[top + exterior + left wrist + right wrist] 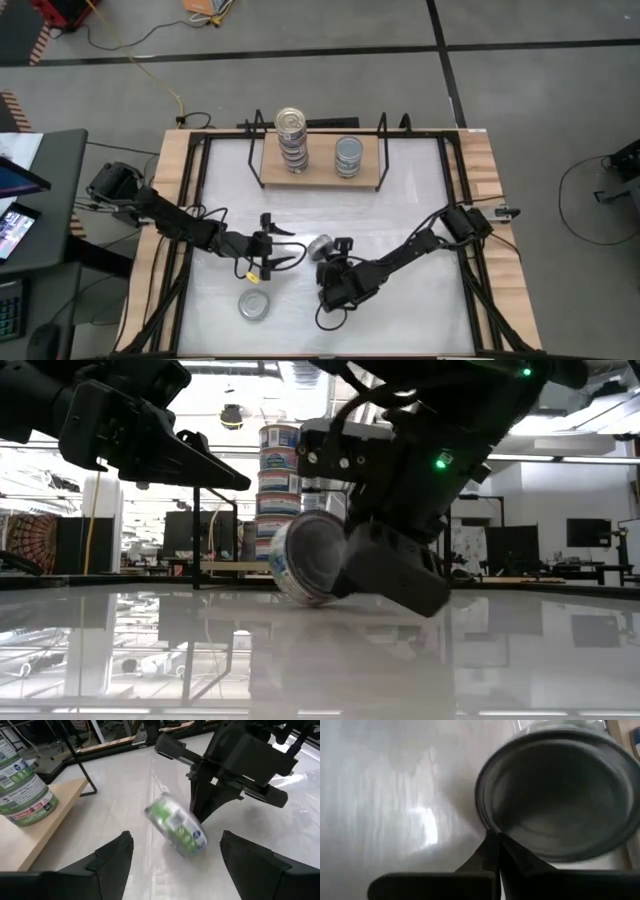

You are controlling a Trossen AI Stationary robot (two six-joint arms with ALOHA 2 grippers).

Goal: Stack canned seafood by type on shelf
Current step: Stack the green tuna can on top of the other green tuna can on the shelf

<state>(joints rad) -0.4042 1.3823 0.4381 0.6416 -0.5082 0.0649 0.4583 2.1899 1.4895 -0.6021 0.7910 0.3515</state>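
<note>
A silver-topped tin [318, 246] with a green-and-blue label stands tipped on its rim at mid-table, also shown in the left wrist view [177, 827]. My right gripper [330, 254] is shut, its tips at this tin. My left gripper [289, 246] hovers open just to the tin's left, its fingers wide apart [172, 865] and touching nothing. The shelf [320, 176] at the table's far side carries a tall stack of tins [291, 140] and a shorter silver-topped stack [348, 157], each resting on its base. One more tin [254, 304] lies flat near the table's near edge. My right gripper presses its shut fingertips [495, 851] against the rim [487, 822] of the tipped tin's flat grey face, coming slanting down from the table's right. The tin is tilted, its lower rim [305, 598] on the table and its face [318, 552] leaning toward the fingers.
Black wire frames [258, 150] stand at both ends of the shelf. Wooden rails [165, 220] and black cables run along the table's left and right sides. A monitor and desk sit beyond the left edge. White tabletop [420, 320] stretches near the right.
</note>
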